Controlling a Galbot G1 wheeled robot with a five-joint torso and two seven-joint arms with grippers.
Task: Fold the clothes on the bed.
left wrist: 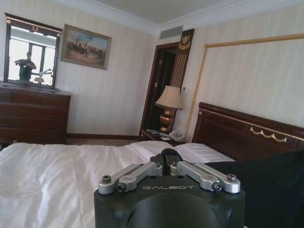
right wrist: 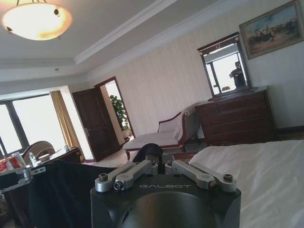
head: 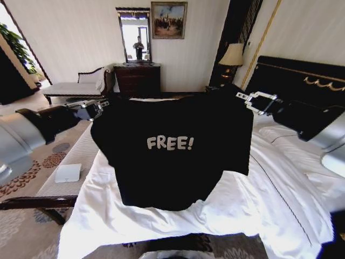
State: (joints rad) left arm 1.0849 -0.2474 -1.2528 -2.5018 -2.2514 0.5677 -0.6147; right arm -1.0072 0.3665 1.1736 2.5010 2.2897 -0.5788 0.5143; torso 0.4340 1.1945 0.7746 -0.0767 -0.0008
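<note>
The left tool (head: 102,106) and right tool (head: 243,99) are each pinching a shoulder of the soft black "FREE!" T-shirt (head: 170,151). It is hanging between them, above the big white-sheeted bed (head: 269,199). The cloth looks light and floppy, so the shoulders seem the best place to hold.

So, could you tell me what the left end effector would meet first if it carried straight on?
Probably the headboard; the left end effector, shut on the T-shirt, points across the bed towards it.

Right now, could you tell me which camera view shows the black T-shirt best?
The head view: the black T-shirt hangs spread between the left gripper and right gripper, with the "FREE!" lettering readable. Each wrist view shows just a dark patch of it beside that gripper.
</note>
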